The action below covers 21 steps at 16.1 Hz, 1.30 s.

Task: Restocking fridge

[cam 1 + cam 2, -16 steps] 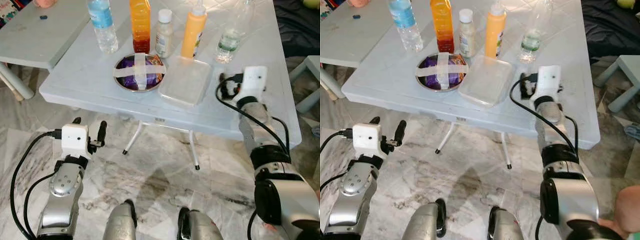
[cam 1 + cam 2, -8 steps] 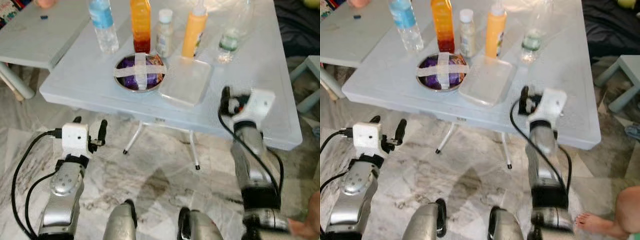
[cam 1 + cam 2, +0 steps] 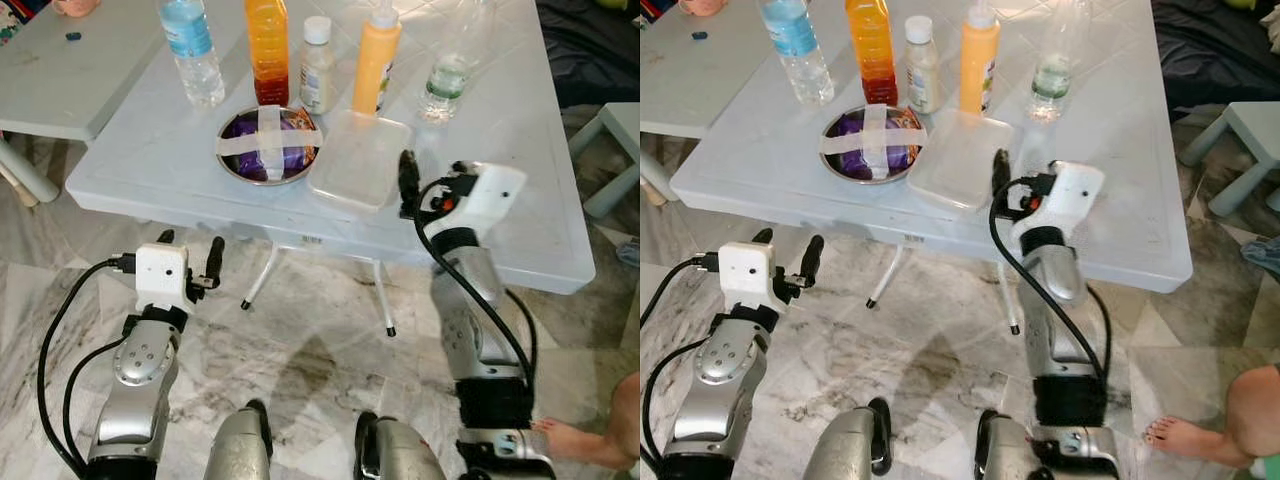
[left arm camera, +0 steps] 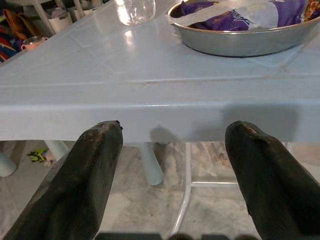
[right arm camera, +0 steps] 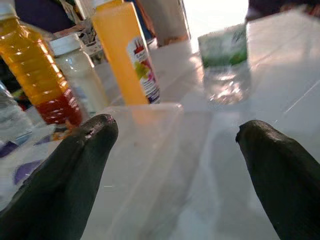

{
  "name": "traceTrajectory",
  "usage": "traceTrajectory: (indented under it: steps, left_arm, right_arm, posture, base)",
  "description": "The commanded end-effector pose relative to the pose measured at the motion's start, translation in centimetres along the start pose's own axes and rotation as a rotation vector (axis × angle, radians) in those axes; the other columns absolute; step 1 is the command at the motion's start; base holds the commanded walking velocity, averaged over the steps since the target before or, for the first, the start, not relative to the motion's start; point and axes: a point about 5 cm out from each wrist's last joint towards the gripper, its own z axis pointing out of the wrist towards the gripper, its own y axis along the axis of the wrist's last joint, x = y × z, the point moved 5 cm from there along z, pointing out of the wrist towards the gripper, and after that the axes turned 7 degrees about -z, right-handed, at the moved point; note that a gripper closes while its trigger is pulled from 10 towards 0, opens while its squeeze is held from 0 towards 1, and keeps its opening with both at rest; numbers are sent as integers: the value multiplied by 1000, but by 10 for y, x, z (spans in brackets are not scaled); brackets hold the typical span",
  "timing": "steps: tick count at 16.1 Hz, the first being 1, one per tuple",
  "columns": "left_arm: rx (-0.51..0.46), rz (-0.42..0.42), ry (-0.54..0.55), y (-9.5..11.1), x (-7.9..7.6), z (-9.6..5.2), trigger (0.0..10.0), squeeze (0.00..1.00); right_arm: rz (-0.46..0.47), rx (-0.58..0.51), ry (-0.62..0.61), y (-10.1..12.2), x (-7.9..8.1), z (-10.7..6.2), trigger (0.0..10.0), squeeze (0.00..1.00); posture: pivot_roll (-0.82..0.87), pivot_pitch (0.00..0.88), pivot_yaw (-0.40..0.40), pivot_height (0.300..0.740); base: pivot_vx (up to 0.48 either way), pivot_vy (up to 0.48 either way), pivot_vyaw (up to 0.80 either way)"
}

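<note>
Nothing looks restocked yet, by my reading: the table [image 3: 520, 180] bears the clear container [image 3: 360, 158], taped bowl [image 3: 268, 145] and five bottles (none lifted). Right gripper [image 5: 175, 165] hovers just beside the container, fingers wide, empty; left gripper [image 4: 172, 165] gapes below the table's edge, empty too.

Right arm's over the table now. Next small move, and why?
Probably ease the right gripper left, over the clear lidded container. Its jaws stand open, level with the near edge of that container, which lies to their left. The left gripper hangs below the table edge.
</note>
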Motion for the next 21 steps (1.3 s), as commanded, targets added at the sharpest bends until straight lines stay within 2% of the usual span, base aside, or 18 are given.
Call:
traceTrajectory:
  steps: [1, 4, 7, 11, 14, 15, 16, 19, 20, 21]
  left_arm:
    - [-3, 15, 19, 0, 7, 0, 10000, 0]
    - [-11, 17, 23, 2, 8, 3, 10000, 0]
    - [-14, 19, 31, 1, 10, 2, 10000, 0]
    - [-8, 13, 27, -1, 8, 2, 10000, 0]
    - [20, 21, 4, -10, 7, -2, 10000, 0]
    - [57, 19, -2, -21, 11, -7, 10000, 0]
    - [65, 17, 11, -24, 15, -9, 10000, 0]
    - [62, 21, 10, -23, 15, -10, 10000, 0]
    - [59, 21, 8, -23, 15, -9, 10000, 0]
    - [51, 22, -8, -21, 11, -8, 10000, 0]
  right_arm:
    - [44, 33, 23, -6, 7, 3, 10000, 0]
    - [80, 64, 46, -12, 16, 4, 10000, 0]
    - [143, 145, -12, -30, 9, 2, 10000, 0]
    - [145, 174, -3, -38, 8, 7, 10000, 0]
    - [165, 182, 39, -38, 22, 15, 10000, 0]
    - [172, 186, 54, -39, 28, 16, 10000, 0]
    - [178, 188, 65, -40, 30, 17, 10000, 0]
    - [208, 205, 103, -44, 39, 18, 10000, 0]
    - [212, 219, 104, -47, 40, 17, 9647, 0]
    - [174, 254, 121, -56, 44, 17, 0, 0]
  posture:
    - [92, 149, 17, 740]
    - [97, 146, 11, 740]
    - [93, 152, 7, 740]
    - [94, 154, 8, 740]
    - [100, 155, 7, 740]
    - [99, 156, 5, 740]
    - [98, 158, 4, 740]
    - [99, 159, 1, 740]
    - [98, 159, 2, 740]
    - [96, 158, 3, 740]
  base:
    - [0, 0, 0]
    - [0, 0, 0]
    - [0, 0, 0]
    - [0, 0, 0]
    - [0, 0, 0]
    - [0, 0, 0]
    - [0, 0, 0]
    - [0, 0, 0]
    - [0, 0, 0]
    - [0, 0, 0]
